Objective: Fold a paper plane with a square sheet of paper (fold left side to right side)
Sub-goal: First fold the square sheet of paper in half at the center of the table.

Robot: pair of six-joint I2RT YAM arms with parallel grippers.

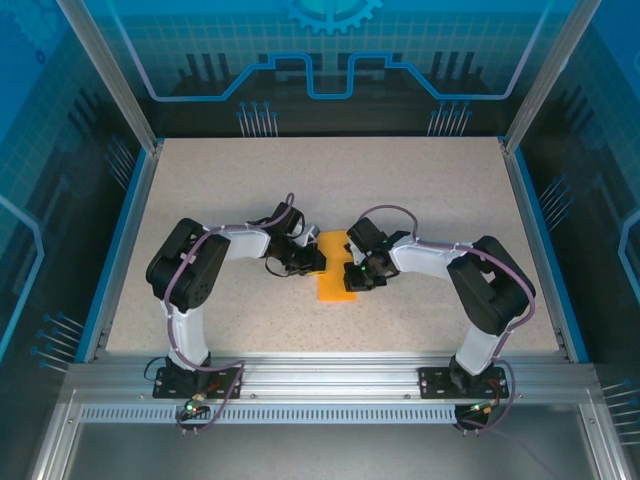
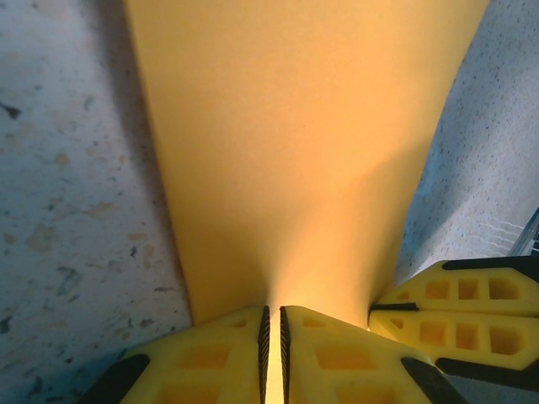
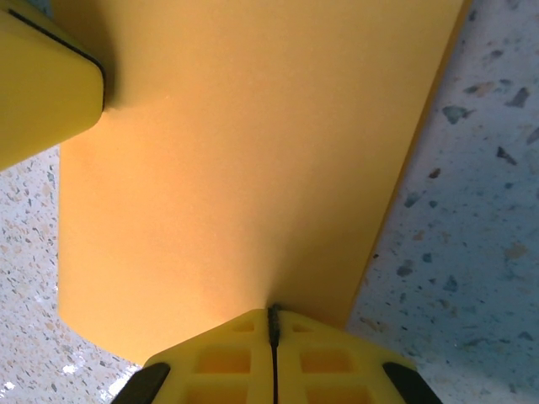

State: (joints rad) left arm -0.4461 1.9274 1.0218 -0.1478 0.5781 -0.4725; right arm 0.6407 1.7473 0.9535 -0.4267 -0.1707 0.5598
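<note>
Orange paper square, under left hand, right hand

Square sheet of paper sitting mid-desk, left claw meeting its left edge, right claw meeting its right edge, claws facing across it

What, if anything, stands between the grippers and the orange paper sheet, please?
Nothing visible does: the left gripper and the right gripper are both right at the orange paper sheet.
</note>
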